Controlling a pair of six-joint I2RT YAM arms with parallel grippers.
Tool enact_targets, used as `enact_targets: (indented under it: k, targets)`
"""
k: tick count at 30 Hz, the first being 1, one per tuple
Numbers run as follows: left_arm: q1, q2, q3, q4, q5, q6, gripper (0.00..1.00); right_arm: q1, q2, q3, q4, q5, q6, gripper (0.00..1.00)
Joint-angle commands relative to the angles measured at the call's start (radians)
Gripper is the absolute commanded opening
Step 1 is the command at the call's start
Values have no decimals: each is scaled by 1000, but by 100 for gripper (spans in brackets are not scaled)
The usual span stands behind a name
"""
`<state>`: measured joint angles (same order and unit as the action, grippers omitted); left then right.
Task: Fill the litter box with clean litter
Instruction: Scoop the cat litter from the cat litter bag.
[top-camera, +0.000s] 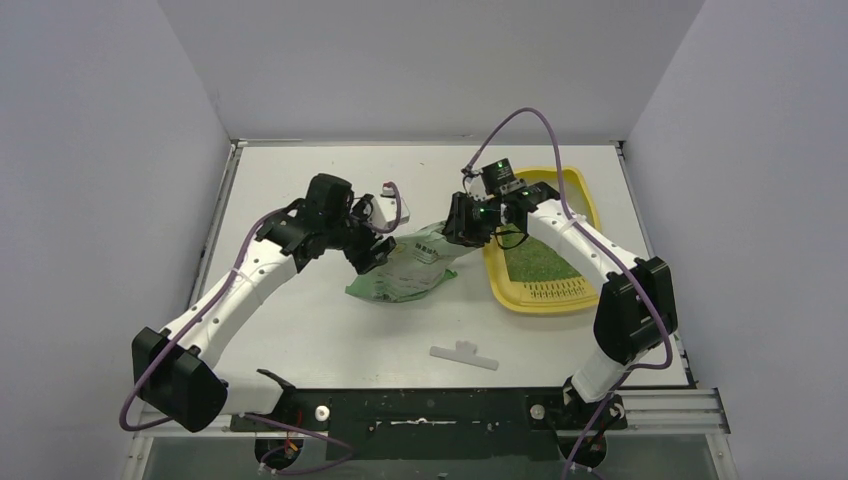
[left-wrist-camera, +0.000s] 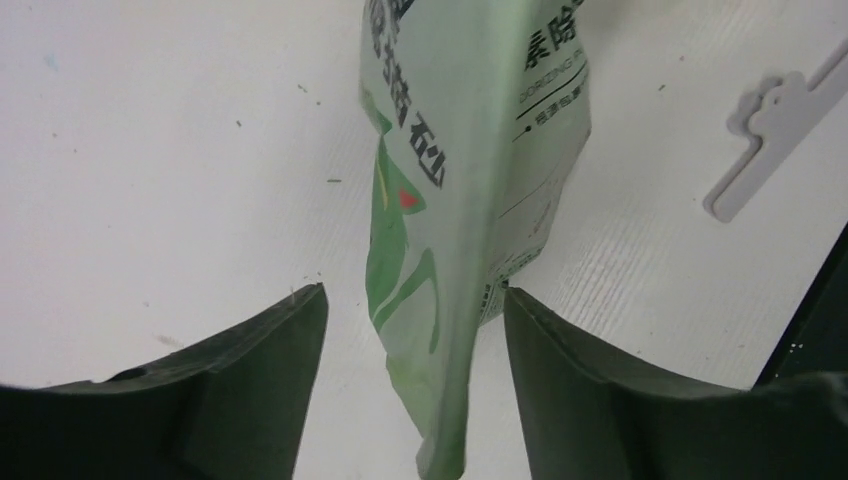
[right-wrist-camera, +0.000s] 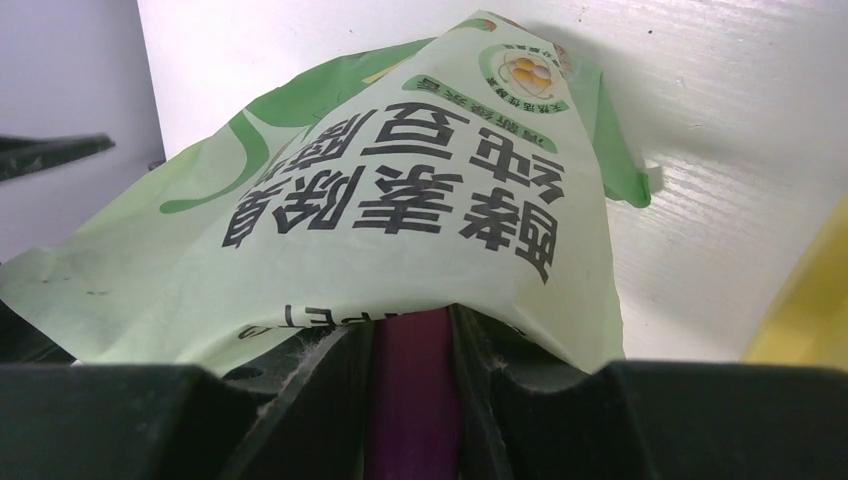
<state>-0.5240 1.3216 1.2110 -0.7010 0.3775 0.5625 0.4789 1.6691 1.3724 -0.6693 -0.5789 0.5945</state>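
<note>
Both dark fingers (left-wrist-camera: 255, 385) of the left gripper (left-wrist-camera: 415, 295) stand apart. One thin end of the green bag (left-wrist-camera: 470, 150) sits between them, and they do not squeeze it. The right gripper (right-wrist-camera: 412, 320) is closed tight on a purple thing (right-wrist-camera: 410, 400), maybe a scoop handle, and the other end of the bag lies over it. From above, the bag is on the white table (top-camera: 300, 330), just beside the yellow litter box (top-camera: 580, 195). Some green litter (top-camera: 535, 258) is already in the box, near the middle. It looks like a thin layer, so the job seems partly done. More litter probably has to go in. A white clip (top-camera: 465, 353) lies near the front.
</note>
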Motion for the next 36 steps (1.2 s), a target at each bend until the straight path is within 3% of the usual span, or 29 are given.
enact_targets:
  k: [1, 4, 7, 12, 14, 17, 19, 22, 28, 36]
  targets:
    - [62, -54, -55, 129, -52, -177, 69, 19, 1, 45, -51, 59, -45, 0]
    - [124, -68, -104, 175, -18, -251, 74, 21, 5, 73, -68, 34, -56, 0]
    - [174, -56, -134, 186, 137, -259, 77, 36, 23, 129, -112, 25, -85, 0]
    - [179, 27, -86, 122, 280, -206, 68, 58, 29, 219, -160, 28, -109, 0]
    - [179, 69, -51, 87, 322, -189, 56, 58, 27, 254, -187, 53, -114, 0]
    - [179, 134, 12, 21, 333, -176, 17, 57, 19, 293, -239, 110, -128, 0]
    - [179, 169, 47, -33, 328, -162, 2, 56, 20, 304, -261, 128, -138, 0]
    - [179, 184, 57, -68, 333, -124, 0, 60, 63, 291, -256, 108, -140, 0]
    - [179, 101, -28, 34, 329, -99, 0, 133, 208, 239, -179, 52, -122, 0]
    - [178, 39, -96, 102, 297, -86, 0, 115, 243, 193, -108, 57, -71, 0]
